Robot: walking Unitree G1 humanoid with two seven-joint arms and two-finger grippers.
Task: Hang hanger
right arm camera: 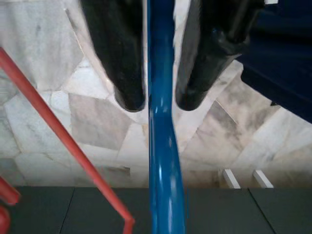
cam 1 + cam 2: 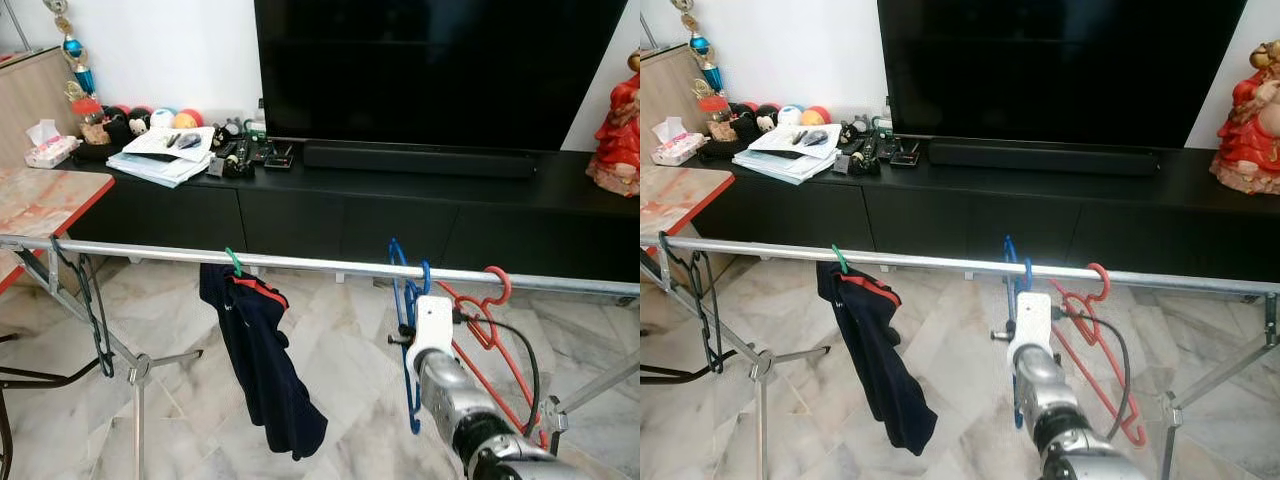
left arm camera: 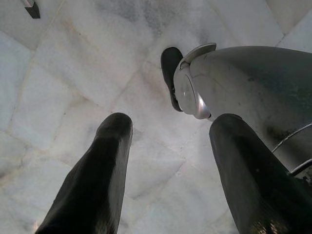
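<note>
Fingers point(image 1: 127, 58) of the right tool point(image 1: 159, 100) stood on either side of the blue hanger point(image 1: 163, 161), close against its stem, so the tool looked pinched on it or very near to that; a thin gap on each side could not be ruled out in the right wrist view. From the head, the white wrist of that arm sat just under the rail point(image 2: 300, 262), with the tool reaching up to the hanger.

The blue hanger's hook already lay over the rail, and its body hung down beside the arm. Just beside it on the robot's right, a red hanger point(image 2: 487, 330) also hung from the rail by its hook. Further along to the left, a dark garment point(image 2: 262, 360) hung from a green hook point(image 2: 233, 262), and a black hanger point(image 2: 95, 320) hung near the rack's left end.

The left tool point(image 3: 168, 161) hung idle over the marble floor point(image 3: 58, 73), its fingers spread apart and holding nothing.

Behind the rack stood a long black bench point(image 2: 400, 200) carrying a TV point(image 2: 440, 70), a soundbar and some clutter.

Judged from this, the task was nearly done: the hook was on the rail. What seemed left was to let go and draw the arm back without dragging the hanger off or knocking the red one.
</note>
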